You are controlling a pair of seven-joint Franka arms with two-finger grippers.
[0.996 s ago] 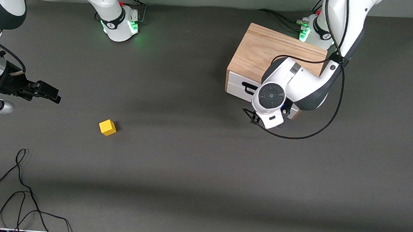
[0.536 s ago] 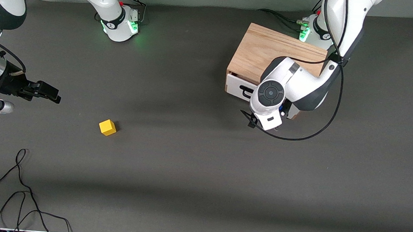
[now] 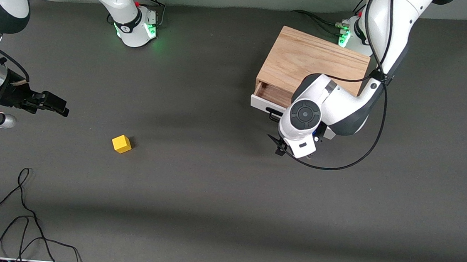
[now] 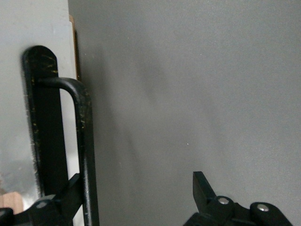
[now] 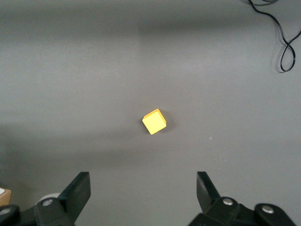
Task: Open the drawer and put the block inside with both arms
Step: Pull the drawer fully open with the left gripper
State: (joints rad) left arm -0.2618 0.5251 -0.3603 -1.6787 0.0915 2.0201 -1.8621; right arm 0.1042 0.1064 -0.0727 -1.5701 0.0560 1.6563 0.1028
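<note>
The light oak box (image 3: pixel 309 62) stands at the left arm's end of the table. Its drawer (image 3: pixel 260 104) is slid partly out, showing light wood inside (image 3: pixel 272 93). The left arm's hand (image 3: pixel 299 140) hangs in front of the white panel (image 4: pixel 47 28). My left gripper (image 4: pixel 136 181) is open, with one finger (image 4: pixel 70 190) hooked between the black wire handle (image 4: pixel 85 141) and the panel. The yellow block (image 3: pixel 121 143) (image 5: pixel 154 121) lies alone on the mat toward the right arm's end. My right gripper (image 3: pixel 61 107) (image 5: pixel 143 188) waits open in the air beside it, holding nothing.
A loose black cable (image 3: pixel 22 214) (image 5: pixel 282 37) coils on the mat nearer the front camera than the block. Both green-lit bases (image 3: pixel 139 28) stand along the table's back edge. Dark grey mat (image 3: pixel 212 187) lies between block and drawer.
The drawer has slid out of the box toward the front camera, and the left hand has moved with it. The right arm and the block have not moved.
</note>
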